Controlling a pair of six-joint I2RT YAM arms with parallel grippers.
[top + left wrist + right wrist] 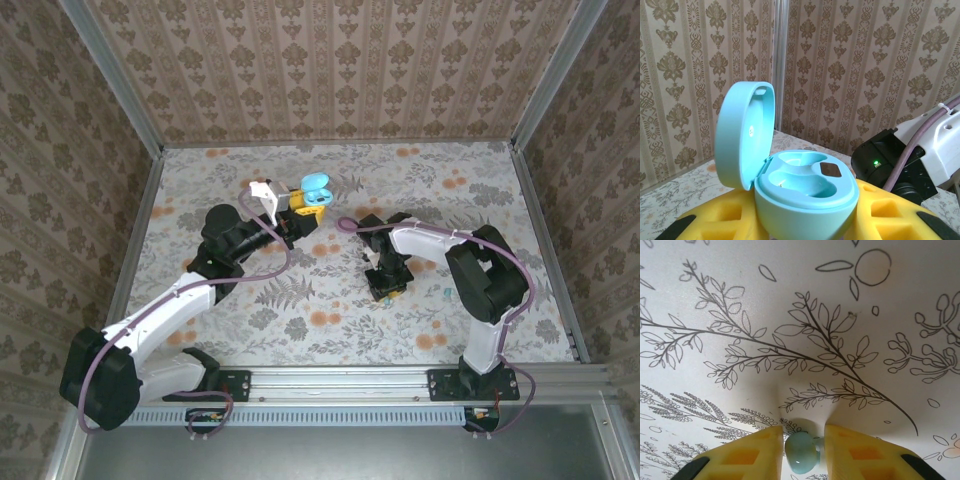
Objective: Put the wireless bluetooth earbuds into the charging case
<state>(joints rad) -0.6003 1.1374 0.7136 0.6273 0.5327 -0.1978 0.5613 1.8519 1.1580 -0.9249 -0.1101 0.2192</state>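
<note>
1 open case in L end effector; 1 earbud betw R fingers

Earbud between fingers of right tool

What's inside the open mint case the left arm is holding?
The charging case shows two moulded wells, no earbud visible in either, and a dark patch by the right one. The near rim hides the wells' front floor.

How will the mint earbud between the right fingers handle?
The mint earbud looks rounded and glossy, so it may squirt out from the foam pads of the right gripper. On the flat table it probably rolls if nudged. Small beside the pads, so likely light.
</note>
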